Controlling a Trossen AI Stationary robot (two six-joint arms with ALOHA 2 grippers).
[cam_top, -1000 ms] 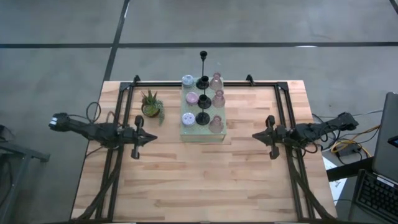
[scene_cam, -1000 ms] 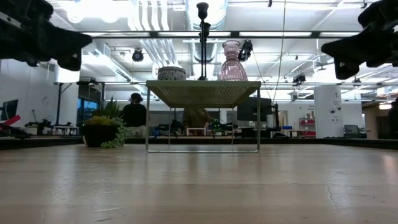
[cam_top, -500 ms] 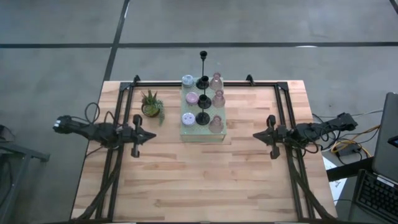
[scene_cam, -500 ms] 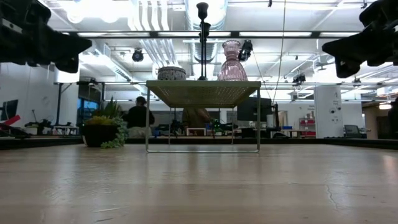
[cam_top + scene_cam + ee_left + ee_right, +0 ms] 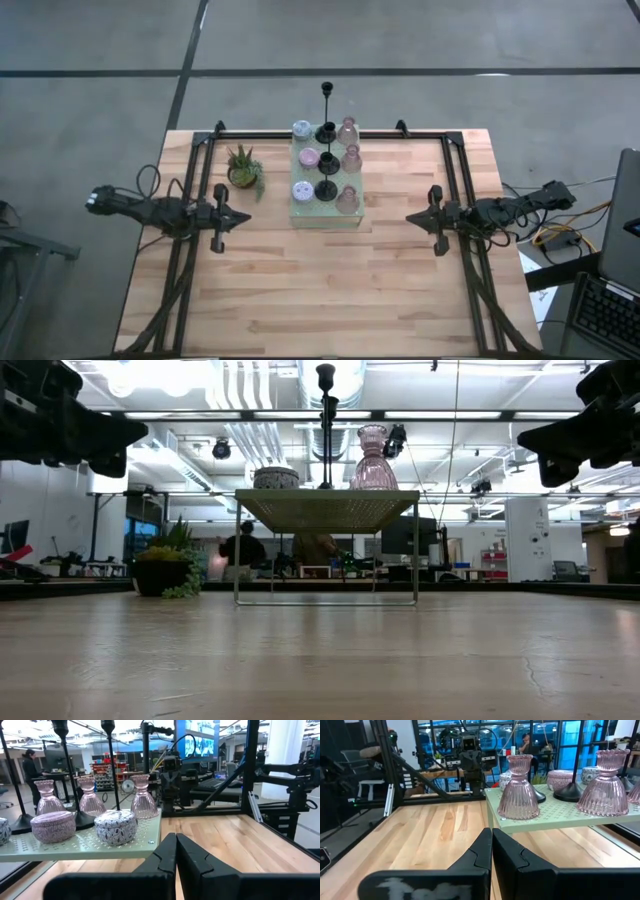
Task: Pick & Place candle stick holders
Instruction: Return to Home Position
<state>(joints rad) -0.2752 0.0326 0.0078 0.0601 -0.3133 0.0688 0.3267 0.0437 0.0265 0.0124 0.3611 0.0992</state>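
Nine candle stick holders stand by their bases on a pale green perforated board (image 5: 325, 212) raised on thin legs at the table's far middle. The three stubby pastel ones (image 5: 302, 190) are on its left, the three black thin-stemmed ones (image 5: 326, 188) in the middle and the three pink glass ones (image 5: 347, 198) on its right. My left gripper (image 5: 248, 217) hovers shut and empty left of the board, pointing at it. My right gripper (image 5: 408, 219) hovers shut and empty right of the board. Each wrist view shows shut fingers (image 5: 176, 836) (image 5: 491, 831).
A small green potted plant (image 5: 243, 168) stands left of the board, just beyond my left gripper. A black frame (image 5: 455, 150) runs along the table's sides and far edge. Bare wood table (image 5: 320, 290) lies in front of the board. A person (image 5: 238, 550) shows in the room behind.
My left arm has turned slightly, its shut gripper swinging a little toward the far edge. The person in the room behind has walked toward the right. The holders have stayed where they were.
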